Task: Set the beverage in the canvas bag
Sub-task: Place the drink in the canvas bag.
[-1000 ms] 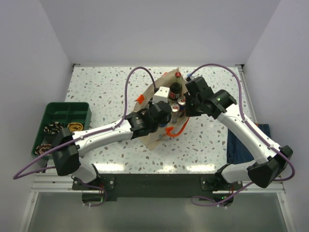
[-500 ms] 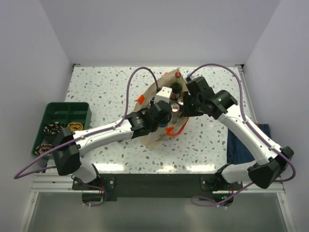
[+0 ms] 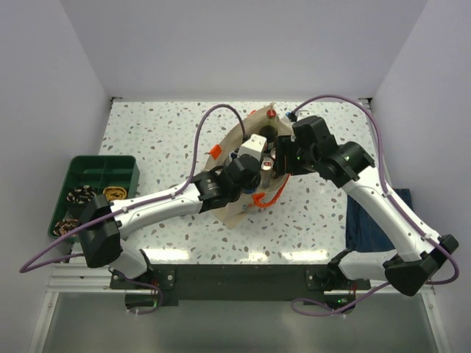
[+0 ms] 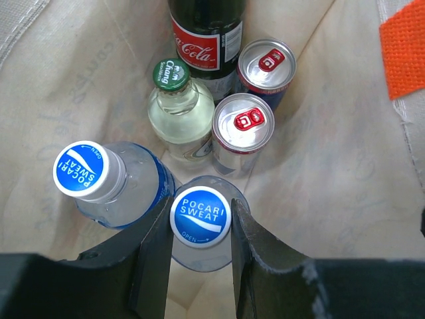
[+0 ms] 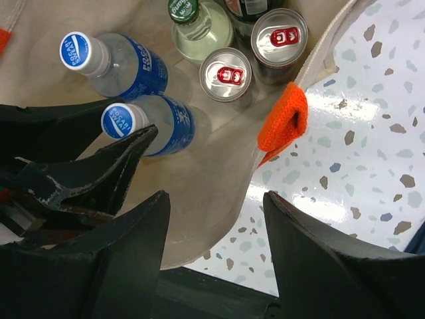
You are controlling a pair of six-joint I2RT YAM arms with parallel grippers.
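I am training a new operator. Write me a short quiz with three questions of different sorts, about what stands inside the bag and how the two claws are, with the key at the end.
1. How many silver cans with red tabs stand inside the beige canvas bag with orange handles?
2. What sits between the fingers of the left claw?
A. one of those cans
B. a clear bottle with a blue Pocari Sweat cap
C. nothing at all
3. True or false: the right claw is shut.

Key: 1. two; 2. B; 3. false, its fingers stand wide apart.
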